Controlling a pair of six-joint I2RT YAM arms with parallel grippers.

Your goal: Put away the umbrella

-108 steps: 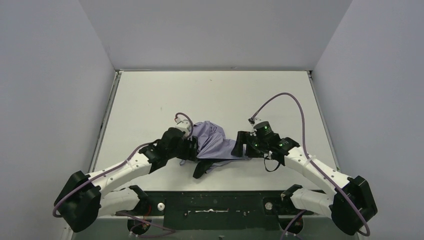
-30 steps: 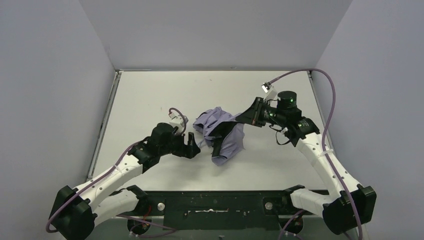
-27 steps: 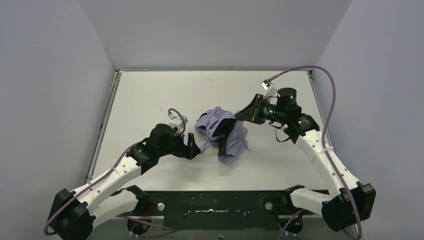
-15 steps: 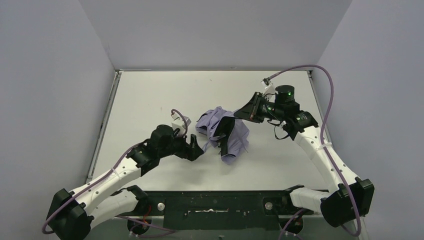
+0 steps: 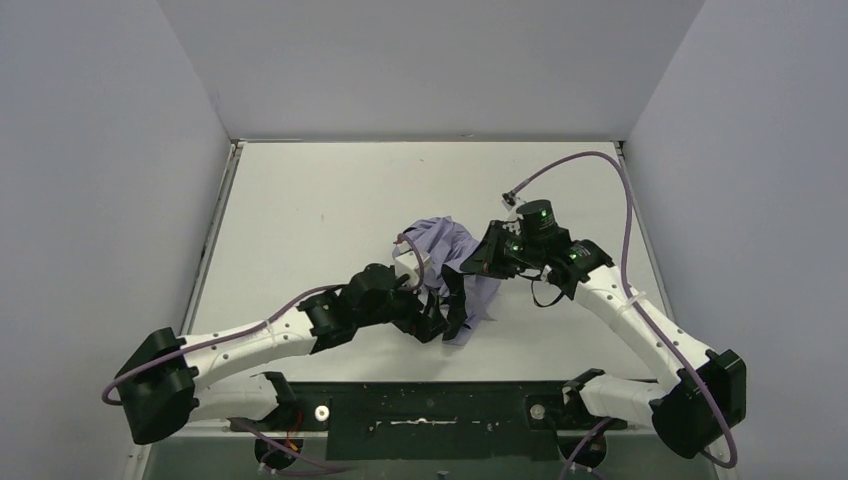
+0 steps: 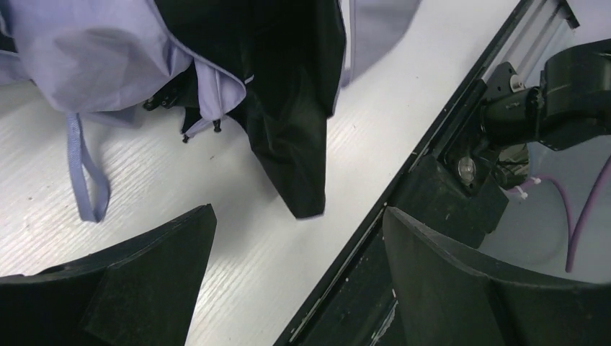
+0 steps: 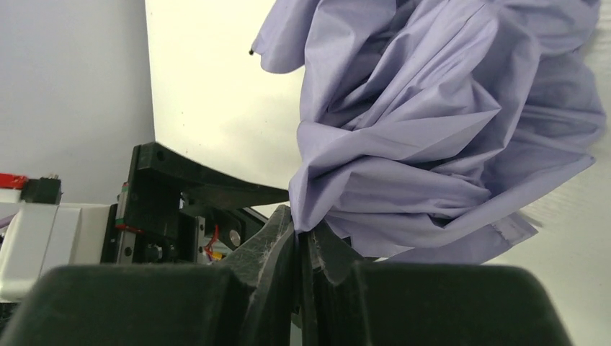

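Left hand (image 6: pixel 297 212) advanced, spread wide; right hand (image 7: pixel 299 229) pinches crumpled lavender umbrella (image 7: pixel 432 130).

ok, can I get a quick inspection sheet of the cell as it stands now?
Surface: white table, a few small dark specks.
Job's things: umbrella loose, lavender fabric bunched, black lining hanging out; strap trailing onto the table.
Clutter: nothing seen.
Grippers: left gripper jaws wide apart, holding nothing, by the lining's tip; right gripper jaws pinched on a fold of lavender fabric.
Cables: purple cable loops above the right arm; another runs along the left arm.
Surroundings: grey walls on three sides; black rail at the near edge.
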